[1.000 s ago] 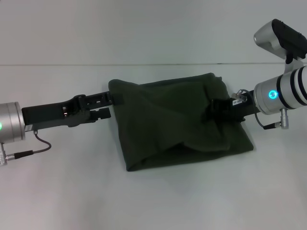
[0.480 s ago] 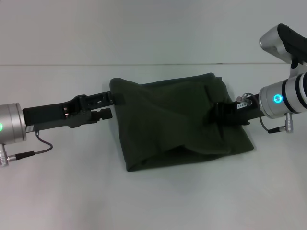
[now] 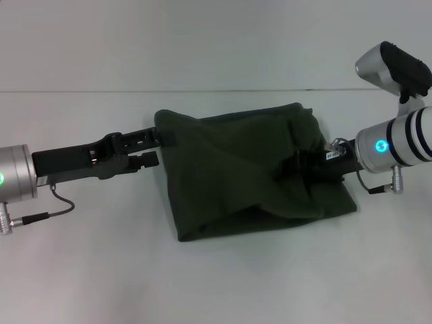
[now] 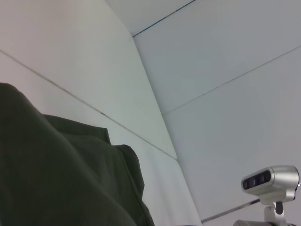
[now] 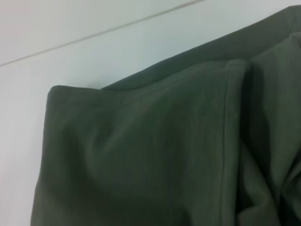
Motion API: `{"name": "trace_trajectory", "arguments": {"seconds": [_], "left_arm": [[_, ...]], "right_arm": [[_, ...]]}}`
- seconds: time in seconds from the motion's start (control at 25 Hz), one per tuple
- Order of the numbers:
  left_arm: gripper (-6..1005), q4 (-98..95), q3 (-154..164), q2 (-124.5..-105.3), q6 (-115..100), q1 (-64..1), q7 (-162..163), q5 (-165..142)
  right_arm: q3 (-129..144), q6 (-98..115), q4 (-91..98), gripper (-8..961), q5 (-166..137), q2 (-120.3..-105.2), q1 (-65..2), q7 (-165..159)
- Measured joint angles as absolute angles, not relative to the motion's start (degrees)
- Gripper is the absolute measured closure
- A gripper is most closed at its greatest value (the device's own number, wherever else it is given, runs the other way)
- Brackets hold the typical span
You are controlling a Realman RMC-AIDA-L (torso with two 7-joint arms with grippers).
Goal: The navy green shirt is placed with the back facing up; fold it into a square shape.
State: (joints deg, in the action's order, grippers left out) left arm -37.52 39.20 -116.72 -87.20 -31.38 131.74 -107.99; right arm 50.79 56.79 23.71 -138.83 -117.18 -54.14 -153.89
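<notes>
Right gripper (image 3: 297, 164) moved inward over navy green shirt (image 3: 229, 175) (jaws unclear); left gripper (image 3: 159, 140) at its edge.

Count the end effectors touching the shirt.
2. The left end effector meets the navy green shirt at its left edge; the right end effector lies over its right part. Contact underneath is hidden.

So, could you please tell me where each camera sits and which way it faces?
Head view: on the head, looking forward and down at the shirt on the table; left gripper and right gripper show.
Left wrist view: low by the shirt, facing up towards walls; the other arm's camera shows.
Right wrist view: above the shirt; no fingers show.
All share the shirt.
</notes>
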Motion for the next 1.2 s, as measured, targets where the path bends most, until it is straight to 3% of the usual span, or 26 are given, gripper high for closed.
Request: {"name": "trace_trajectory", "arguments": {"seconds": [0.8, 1.0, 1.08, 1.2], "left_arm": [[51, -37.53, 39.20, -116.97, -87.25, -31.42, 131.76, -107.57], [52, -37.53, 39.20, -116.98, -87.26, -31.44, 131.75, -107.52], [52, -37.52, 39.20, -116.99, -87.25, -31.45, 131.69, -107.15], [52, -37.48, 39.20, -116.98, -87.25, -31.46, 131.60, -106.84]], "right_arm": [[52.63, 56.57, 23.06, 492, -134.74, -117.63, -53.90, -153.93], [52.64, 57.47, 23.10, 494, -131.98, -116.92, -53.39, -152.77], [52.67, 57.45, 23.06, 554, -132.01, -116.83, -53.32, -152.80], [53.00, 57.37, 23.21, 560, -132.41, -116.82, -53.29, -152.91]]}}
